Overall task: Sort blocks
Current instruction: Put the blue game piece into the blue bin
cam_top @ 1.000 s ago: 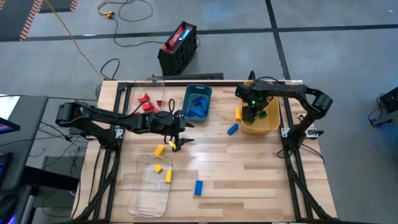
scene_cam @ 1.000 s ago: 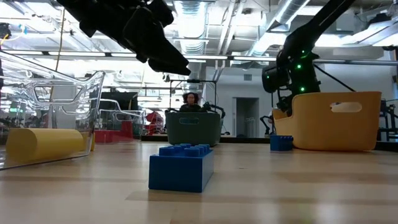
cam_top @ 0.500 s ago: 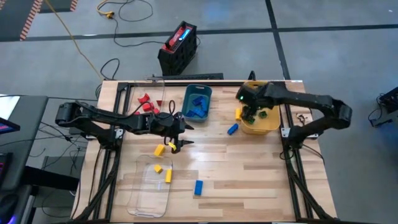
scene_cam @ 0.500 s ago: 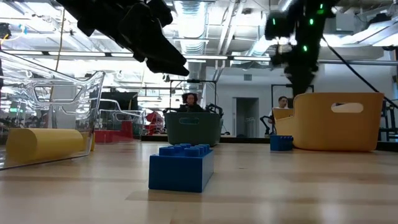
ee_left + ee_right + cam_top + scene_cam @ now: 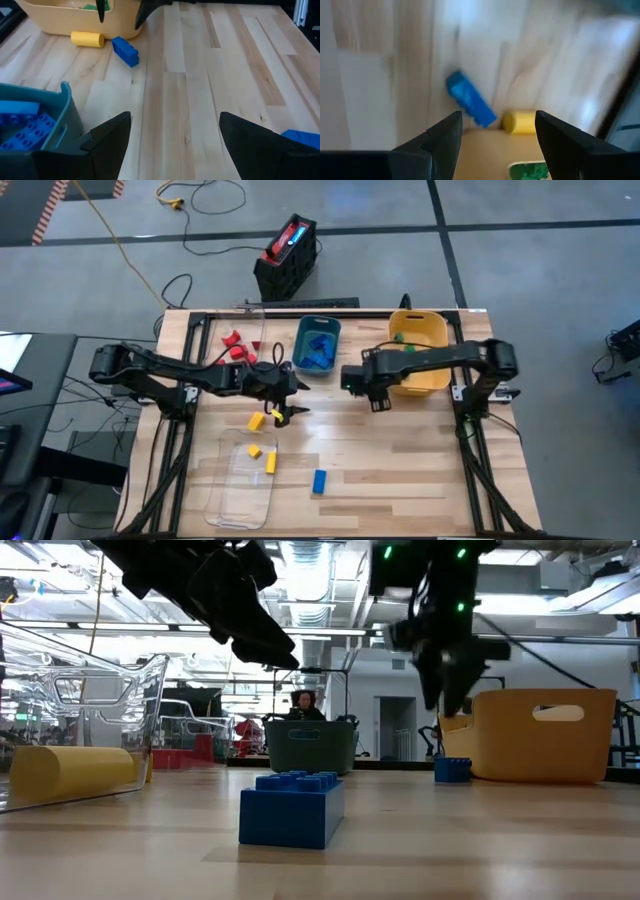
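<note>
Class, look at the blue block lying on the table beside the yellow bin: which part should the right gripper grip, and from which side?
Grip the blue block across its two long side faces, coming straight down from above. It lies flat and alone on the wood, angled, clear of the yellow bin and the yellow cylinder. The open right gripper should probably turn to match that angle.

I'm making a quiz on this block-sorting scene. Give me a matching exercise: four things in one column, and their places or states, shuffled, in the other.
Things:
1. teal bin
2. yellow bin
3. clear tray
4. left gripper

Places or states:
A. holds two yellow blocks
B. open, empty, above the table
C. holds blue blocks
D. has a green block inside, with a blue block and a yellow block on the table just outside it

Pairs: 1-C, 2-D, 3-A, 4-B
</note>
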You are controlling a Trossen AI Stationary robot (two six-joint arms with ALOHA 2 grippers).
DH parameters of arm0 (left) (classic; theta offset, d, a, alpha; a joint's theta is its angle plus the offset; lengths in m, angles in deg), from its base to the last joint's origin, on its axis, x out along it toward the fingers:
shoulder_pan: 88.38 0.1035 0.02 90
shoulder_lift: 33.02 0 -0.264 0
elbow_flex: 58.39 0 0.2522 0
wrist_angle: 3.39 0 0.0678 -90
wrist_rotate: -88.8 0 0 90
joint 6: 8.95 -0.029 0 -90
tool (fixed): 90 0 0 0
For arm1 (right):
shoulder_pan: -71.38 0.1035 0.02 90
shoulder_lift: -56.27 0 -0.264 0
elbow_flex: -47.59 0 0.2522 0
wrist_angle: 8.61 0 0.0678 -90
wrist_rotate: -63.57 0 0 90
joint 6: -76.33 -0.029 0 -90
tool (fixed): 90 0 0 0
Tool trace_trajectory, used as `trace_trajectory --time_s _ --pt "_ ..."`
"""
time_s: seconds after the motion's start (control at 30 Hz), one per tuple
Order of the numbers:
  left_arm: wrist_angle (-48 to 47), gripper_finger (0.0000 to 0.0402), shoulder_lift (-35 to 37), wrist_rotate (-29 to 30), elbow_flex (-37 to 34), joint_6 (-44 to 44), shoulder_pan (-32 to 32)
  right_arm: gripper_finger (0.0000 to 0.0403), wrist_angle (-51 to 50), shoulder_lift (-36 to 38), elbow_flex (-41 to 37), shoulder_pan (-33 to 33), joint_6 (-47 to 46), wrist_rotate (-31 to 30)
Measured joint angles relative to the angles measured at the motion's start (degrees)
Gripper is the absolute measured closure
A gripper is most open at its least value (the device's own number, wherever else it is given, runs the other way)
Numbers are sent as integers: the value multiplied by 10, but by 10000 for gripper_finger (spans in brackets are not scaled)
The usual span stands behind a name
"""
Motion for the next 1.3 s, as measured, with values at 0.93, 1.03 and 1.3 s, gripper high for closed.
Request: trace_trajectory --time_s 0.93,1.03,1.3 --pt "-62 101 0 63 0 -40 -78 316 7 -145 19 -18 123 76" --pt "-56 101 0 72 0 -36 -82 348 18 -144 23 -18 112 83" --pt "-14 102 0 79 -20 -5 -99 331 28 -117 112 -33 89 92"
